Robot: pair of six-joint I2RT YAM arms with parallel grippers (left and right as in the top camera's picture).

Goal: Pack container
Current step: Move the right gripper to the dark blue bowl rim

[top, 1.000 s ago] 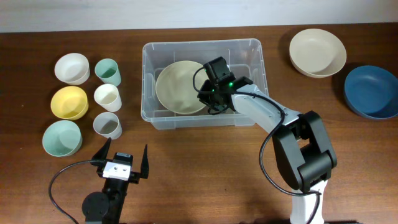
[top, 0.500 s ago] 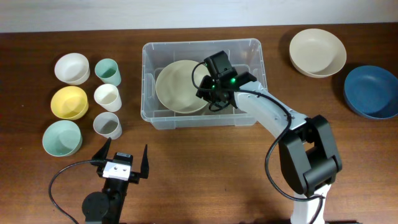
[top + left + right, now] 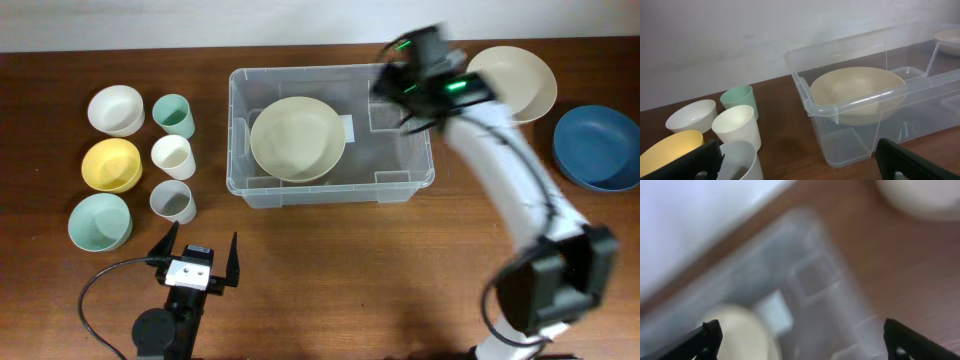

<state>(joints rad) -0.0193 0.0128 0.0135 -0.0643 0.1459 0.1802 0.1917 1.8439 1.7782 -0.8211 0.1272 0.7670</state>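
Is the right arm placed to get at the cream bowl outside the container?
Probably yes: the right gripper, open and empty, hovers by the container's back right corner; the cream bowl lies just beyond, nothing between.

Container (image 3: 300, 192): one. Bowls: six in all, namely white bowl (image 3: 115, 108), yellow bowl (image 3: 110, 164), teal bowl (image 3: 99, 221), blue bowl (image 3: 597, 146), boxed beige bowl (image 3: 297, 138) and loose beige bowl (image 3: 510, 84). Cups: three, namely green cup (image 3: 172, 114), white cup (image 3: 171, 156) and grey cup (image 3: 172, 202).
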